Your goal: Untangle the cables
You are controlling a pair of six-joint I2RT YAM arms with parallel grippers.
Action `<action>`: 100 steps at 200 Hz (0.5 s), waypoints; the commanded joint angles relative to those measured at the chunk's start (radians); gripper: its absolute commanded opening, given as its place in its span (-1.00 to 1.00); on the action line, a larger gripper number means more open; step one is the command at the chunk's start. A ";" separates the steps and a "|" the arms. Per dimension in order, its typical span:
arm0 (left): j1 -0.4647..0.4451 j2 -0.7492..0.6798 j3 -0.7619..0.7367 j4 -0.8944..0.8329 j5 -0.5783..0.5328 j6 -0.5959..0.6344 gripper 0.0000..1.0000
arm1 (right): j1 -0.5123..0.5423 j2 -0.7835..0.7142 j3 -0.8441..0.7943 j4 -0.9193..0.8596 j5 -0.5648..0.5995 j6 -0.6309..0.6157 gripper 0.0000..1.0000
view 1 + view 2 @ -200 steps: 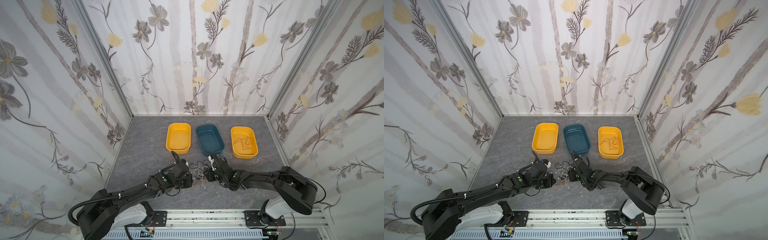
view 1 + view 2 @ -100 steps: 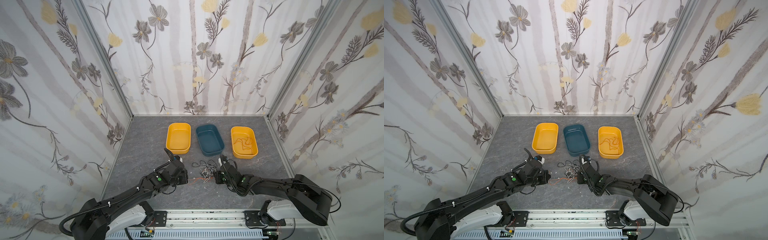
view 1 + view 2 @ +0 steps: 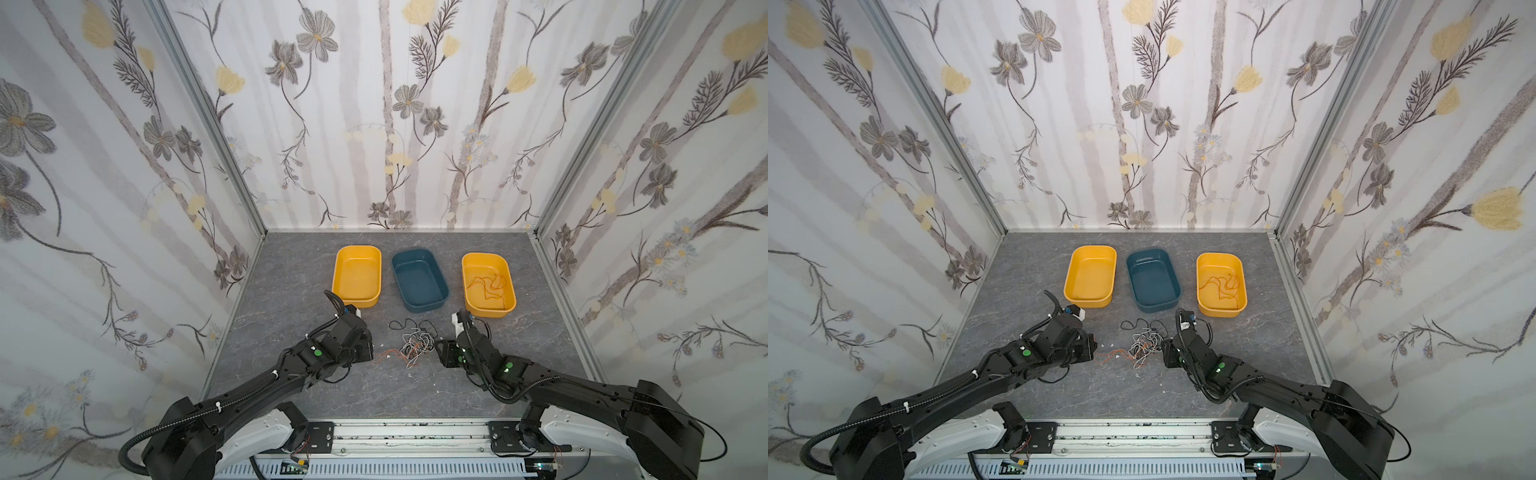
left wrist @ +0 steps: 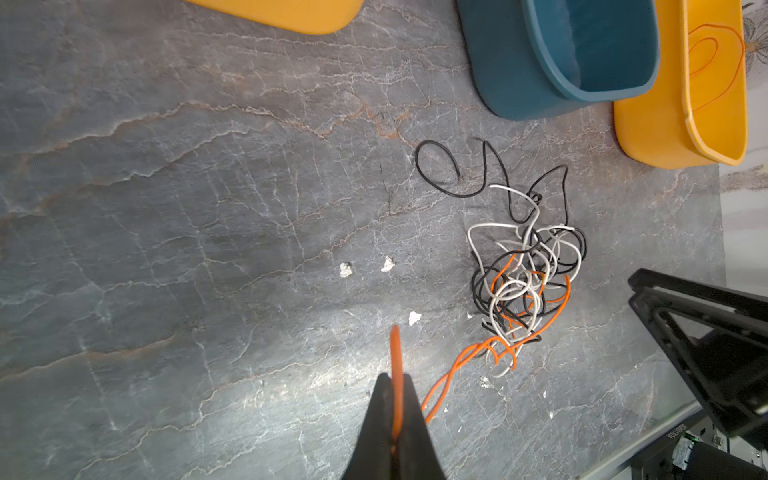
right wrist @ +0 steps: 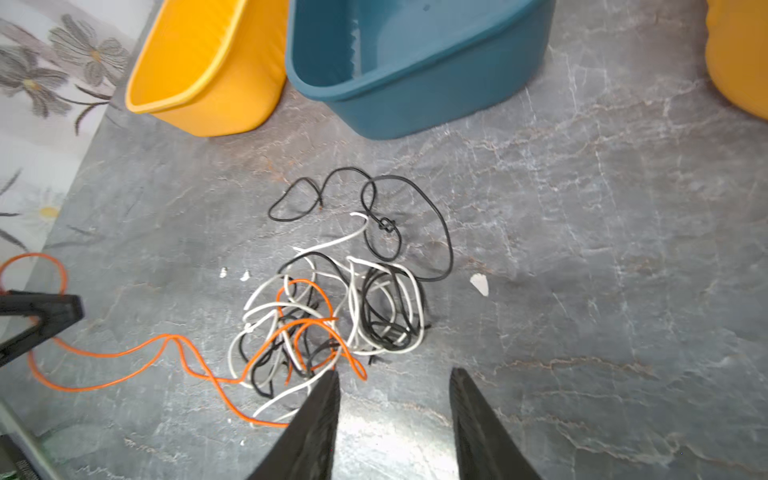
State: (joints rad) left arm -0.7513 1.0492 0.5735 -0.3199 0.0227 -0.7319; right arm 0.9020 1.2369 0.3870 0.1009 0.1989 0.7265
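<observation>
Arms lay low over the grey counter [image 3: 291, 316] from its 6 o'clock edge, the left arm [image 3: 257, 386] from about 7 o'clock and the right arm [image 3: 582, 386] from about 5 o'clock.

The left claw [image 4: 395, 376] was pinched fully together on an orange cable [image 4: 395, 345]. The strand ran up between its fingertips, and its slack trailed over the counter into the tangle. In both top views this claw sat at 9 o'clock of the tangle, a little apart from it.

The right claw [image 5: 395, 374] stood partly open with nothing between its jaws. It sat at 3 o'clock of the tangle, with one fingertip [image 5: 330, 380] at the heap's edge. Whether it touched a strand could not be told.

The cables [image 3: 415, 347] lay on the counter between the two claws, near its middle. White, black and orange strands were knotted into one loose heap [image 5: 332, 316]. A black cable [image 4: 436, 166] looped out of it toward 12 o'clock. A few white specks [image 4: 345, 269] dotted the counter at the heap's 9 o'clock side.

Farther back stood three bins in a row. A yellow bin [image 3: 357, 274] was at 11 o'clock, a blue bin [image 3: 419, 278] at 12 o'clock and a second yellow bin [image 3: 485, 254] at 1 o'clock. Inside the last lay a second orange cable [image 3: 488, 286], well apart from the tangle.
</observation>
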 commanded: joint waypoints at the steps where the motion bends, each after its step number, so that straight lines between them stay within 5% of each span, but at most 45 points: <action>1: 0.012 0.017 0.027 0.006 -0.008 0.035 -1.00 | 0.011 -0.009 0.035 0.002 -0.080 -0.081 -0.11; 100: 0.030 0.045 0.103 -0.011 0.031 0.088 -0.97 | 0.162 0.295 0.158 0.214 -0.254 -0.194 -0.27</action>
State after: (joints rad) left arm -0.7269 1.0889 0.6636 -0.3233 0.0513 -0.6579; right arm 1.0393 1.4635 0.5163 0.2321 -0.0257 0.5541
